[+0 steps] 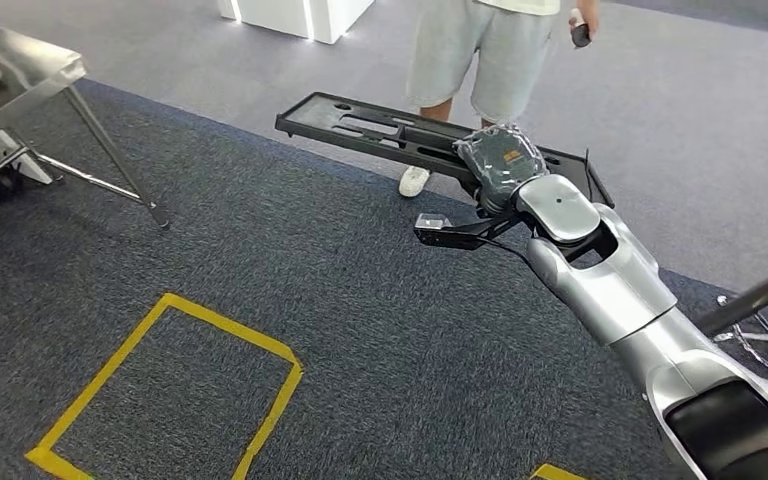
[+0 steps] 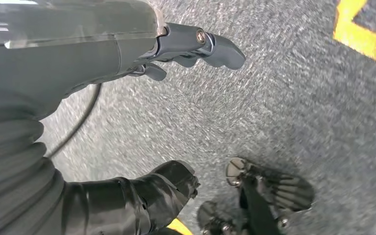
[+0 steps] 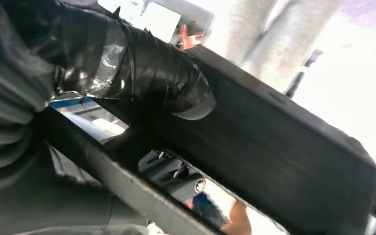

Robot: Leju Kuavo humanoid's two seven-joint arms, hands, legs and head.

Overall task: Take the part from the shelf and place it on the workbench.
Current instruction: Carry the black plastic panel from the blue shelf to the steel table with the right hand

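**Carrying the part across the carpet**

My right hand is closed around the long, flat black plastic part with slotted cut-outs; in the right wrist view my thumb presses on one face of it while darker fingers show through a slot from the other side. I grip it near one end, so most of its length juts out to my left, held roughly level above the dark grey carpet, probably so it clears the floor as I go. My left hand hangs low over the carpet, holding nothing, thumb and fingers apart.

A person in grey shorts stands just beyond the part. The shiny metal table at my far left, well apart from the part, may be the workbench I need. Yellow tape marks a square on the carpet below.
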